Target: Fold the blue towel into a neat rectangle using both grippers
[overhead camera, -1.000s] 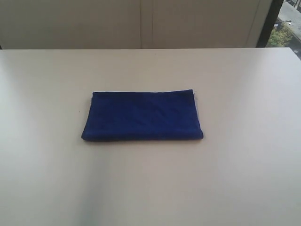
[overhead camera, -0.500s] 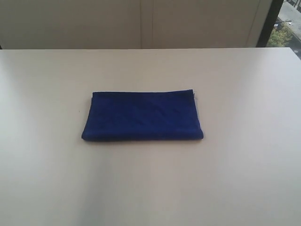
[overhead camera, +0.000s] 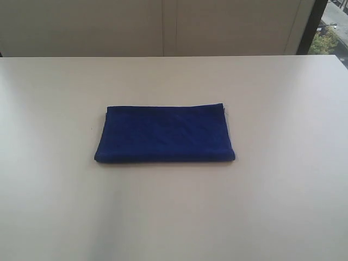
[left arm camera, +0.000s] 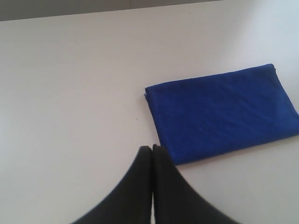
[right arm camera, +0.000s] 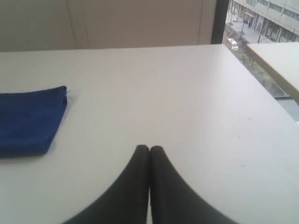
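The blue towel [overhead camera: 165, 134] lies neatly folded mid-frame, so the left gripper [left arm camera: 152, 148] and right gripper [right arm camera: 149, 148], both clenched empty, should probably avoid its edges.

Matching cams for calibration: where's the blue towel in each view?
Exterior: blue towel mid-frame, flat on the table.
Left wrist: towel nearly whole, just past the shut left gripper.
Right wrist: one end only, cut by the frame edge, apart from the right gripper.
Shared landmark: the table's far edge.
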